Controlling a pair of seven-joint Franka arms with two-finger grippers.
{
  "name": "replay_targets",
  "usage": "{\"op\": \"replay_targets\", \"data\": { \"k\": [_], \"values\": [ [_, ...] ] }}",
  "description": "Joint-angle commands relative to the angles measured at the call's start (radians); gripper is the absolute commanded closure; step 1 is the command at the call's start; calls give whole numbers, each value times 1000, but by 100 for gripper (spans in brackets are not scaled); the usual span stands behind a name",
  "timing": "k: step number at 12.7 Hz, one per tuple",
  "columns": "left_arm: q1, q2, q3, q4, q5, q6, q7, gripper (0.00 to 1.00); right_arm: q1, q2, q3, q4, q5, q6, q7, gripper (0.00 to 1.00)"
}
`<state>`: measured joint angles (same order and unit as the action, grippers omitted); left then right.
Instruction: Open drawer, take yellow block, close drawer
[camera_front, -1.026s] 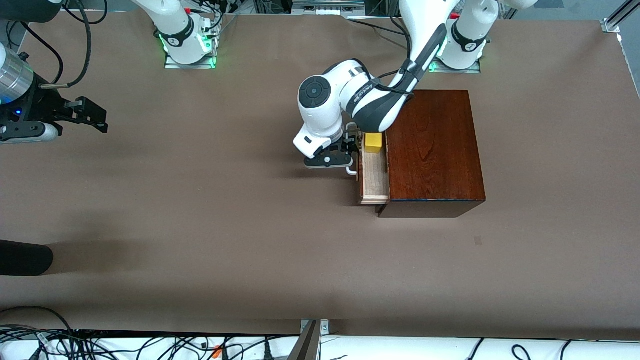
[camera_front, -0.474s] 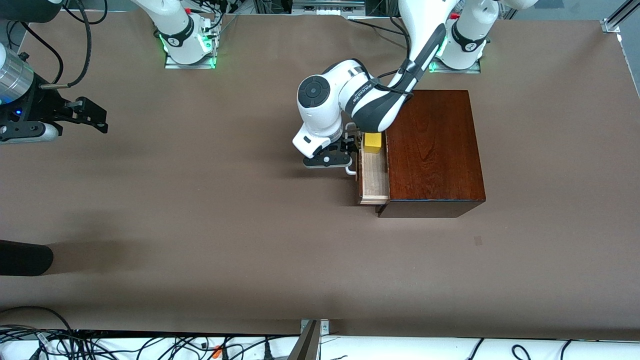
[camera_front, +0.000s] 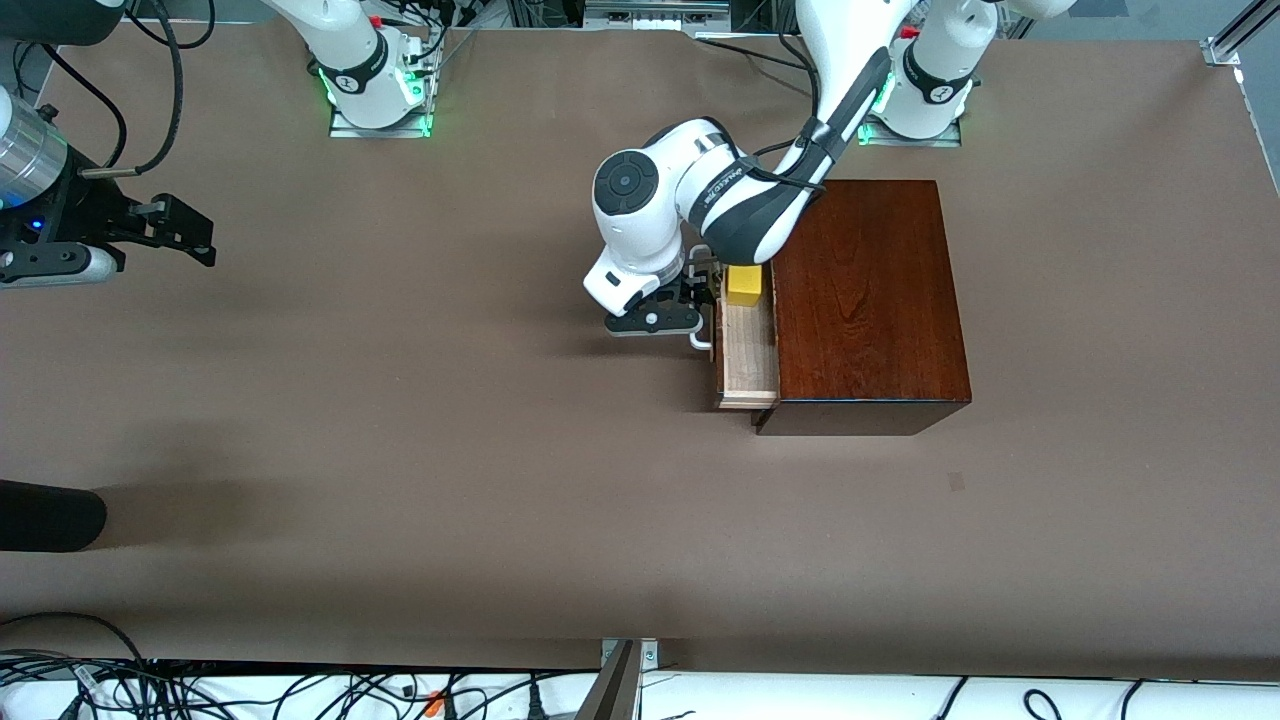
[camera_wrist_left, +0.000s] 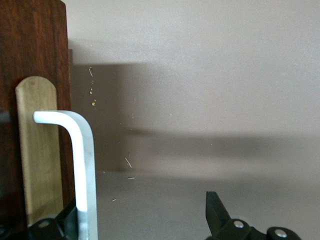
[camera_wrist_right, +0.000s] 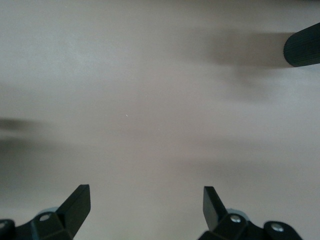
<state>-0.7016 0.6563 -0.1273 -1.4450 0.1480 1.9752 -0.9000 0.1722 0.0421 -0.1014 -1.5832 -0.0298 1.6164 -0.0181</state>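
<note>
The drawer (camera_front: 750, 358) of the reddish-brown wooden box (camera_front: 865, 300) stands pulled out a short way, its pale interior showing. The yellow block (camera_front: 745, 284) sits inside it at the end nearer the robots' bases. My left gripper (camera_front: 695, 300) is low in front of the drawer and open. In the left wrist view the left gripper (camera_wrist_left: 145, 222) has the white handle (camera_wrist_left: 82, 165) just inside one of its fingers (camera_wrist_left: 216, 210), and nothing is clamped. My right gripper (camera_front: 185, 232) waits, open, over bare table at the right arm's end; the right wrist view shows the right gripper (camera_wrist_right: 145, 205) holding nothing.
A dark rounded object (camera_front: 50, 515) lies at the table's edge at the right arm's end, also visible as a dark object (camera_wrist_right: 302, 50) in the right wrist view. Brown tabletop (camera_front: 450, 450) spreads in front of the drawer. Cables run along the edge nearest the camera.
The left arm and its gripper have edged slightly away from the box, and the drawer front has come out a touch with them. The right arm has not moved.
</note>
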Motion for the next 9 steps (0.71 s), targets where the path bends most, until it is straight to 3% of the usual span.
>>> {"op": "replay_targets", "data": {
  "k": [1,3,9],
  "values": [
    [-13,17,-26,89,-91,-16,-57,0,3,4,-4,11,16,-6,3,0],
    [-10,17,-28,147,-88,-97,-53,0,1,4,-3,11,16,-6,3,0],
    [-22,31,-34,158,-96,-101,-59,0,3,4,-4,11,16,-6,3,0]
  ]
}}
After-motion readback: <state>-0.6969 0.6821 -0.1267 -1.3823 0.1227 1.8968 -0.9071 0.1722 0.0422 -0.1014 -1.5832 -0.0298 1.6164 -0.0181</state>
